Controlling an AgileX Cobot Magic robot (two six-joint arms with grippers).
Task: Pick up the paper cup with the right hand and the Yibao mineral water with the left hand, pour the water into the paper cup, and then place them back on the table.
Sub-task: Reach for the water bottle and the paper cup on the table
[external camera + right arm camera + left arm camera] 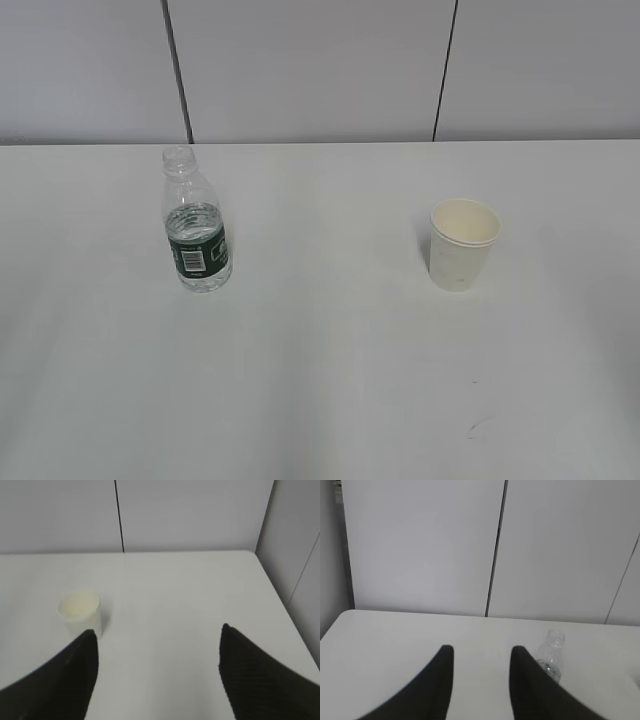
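The Yibao mineral water (196, 236), a clear capless bottle with a dark green label, stands upright on the white table (320, 380) at the left. The cream paper cup (463, 243) stands upright at the right. Neither arm shows in the exterior view. In the left wrist view my left gripper (481, 652) is open with nothing between its fingers, and the bottle (551, 652) shows just past its right finger. In the right wrist view my right gripper (159, 632) is wide open and empty, with the cup (80, 609) ahead of its left finger.
A grey panelled wall (320, 70) runs along the table's far edge. The table's right edge (280, 605) and left corner (340, 620) show in the wrist views. A faint scuff mark (478, 428) lies near the front right.
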